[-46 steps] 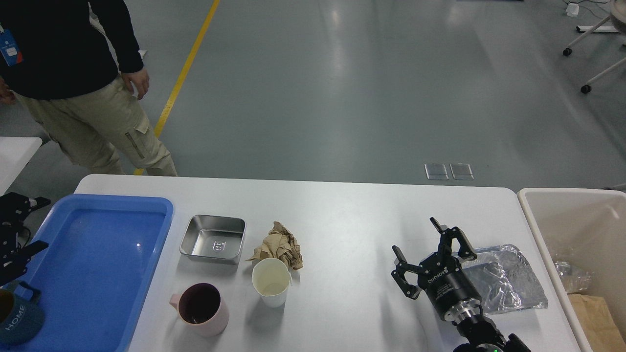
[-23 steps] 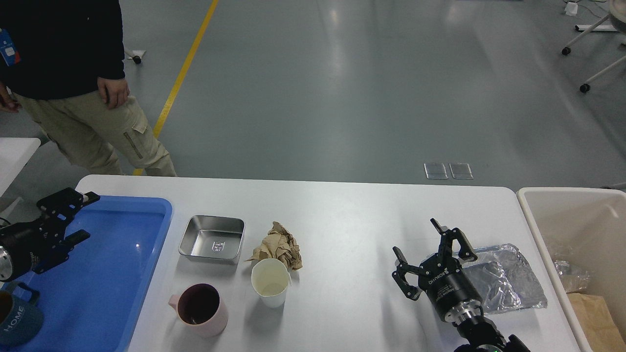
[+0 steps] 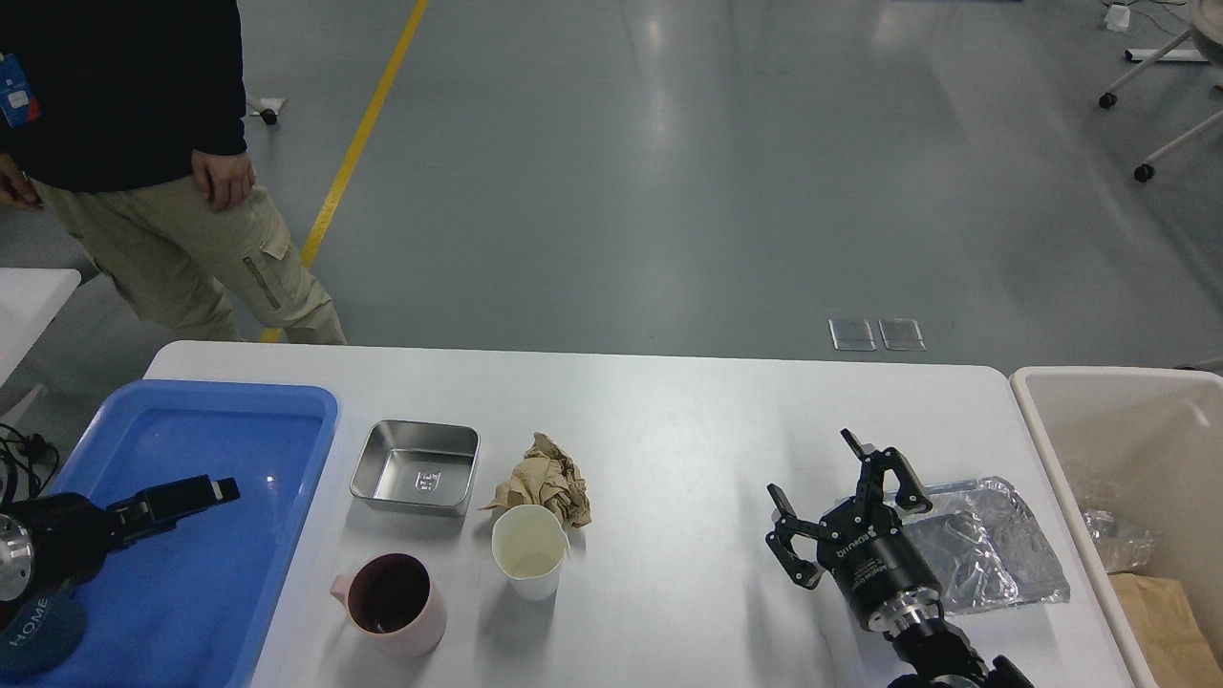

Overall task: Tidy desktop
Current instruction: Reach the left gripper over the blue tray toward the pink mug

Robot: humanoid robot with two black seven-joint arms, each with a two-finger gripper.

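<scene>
The white desktop [image 3: 669, 411] carries a square steel tray [image 3: 416, 468], a crumpled brown paper ball [image 3: 545, 487], a white paper cup [image 3: 528, 551] and a pink mug [image 3: 394, 604] with a dark inside. A flattened foil container [image 3: 989, 545] lies at the right. My right gripper [image 3: 817, 473] stands open just left of the foil, with nothing between its fingers. My left gripper [image 3: 186, 499] reaches in well above the blue tray [image 3: 220, 401]; it is seen side-on as one dark bar, so its fingers cannot be told apart.
A teal mug marked HOME [image 3: 38, 635] sits in the blue tray's near left corner. A beige bin [image 3: 1041, 411] with rubbish stands off the table's right end. A person [image 3: 143, 172] stands behind the far left corner.
My left arm has swung from the tray's left edge down and rightward over the blue tray, turning side-on. The right gripper has stayed put. The person shifted slightly left.
</scene>
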